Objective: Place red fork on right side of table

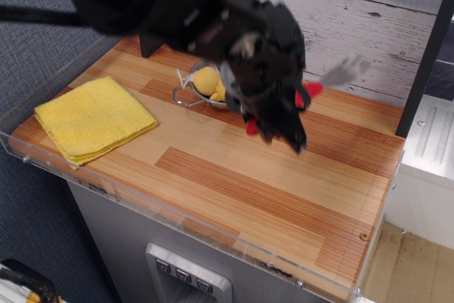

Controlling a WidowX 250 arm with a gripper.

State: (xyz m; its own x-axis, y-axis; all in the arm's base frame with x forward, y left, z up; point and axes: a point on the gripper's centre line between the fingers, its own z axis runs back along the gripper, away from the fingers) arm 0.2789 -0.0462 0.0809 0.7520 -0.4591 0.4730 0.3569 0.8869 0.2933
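I see my gripper [278,115] clamped on the red fork [310,91], held above the striped wood table [284,182], mid-right. Yellow cloth [93,117] lies left; pan [201,86] sits by the whitewashed plank wall [369,12].

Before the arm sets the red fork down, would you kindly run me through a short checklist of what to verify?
1. Fork held: the red fork sits in the gripper, with red showing on both sides of it. Ok.
2. Fork off the table: it is airborne, held clear of the wood. Ok.
3. Fork over the right side: it is about mid-table, right of the pan. Not ok.
4. Landing area on the right: bare wood shows there. Ok.
5. Yellow cloth: far left, out of the path. Ok.
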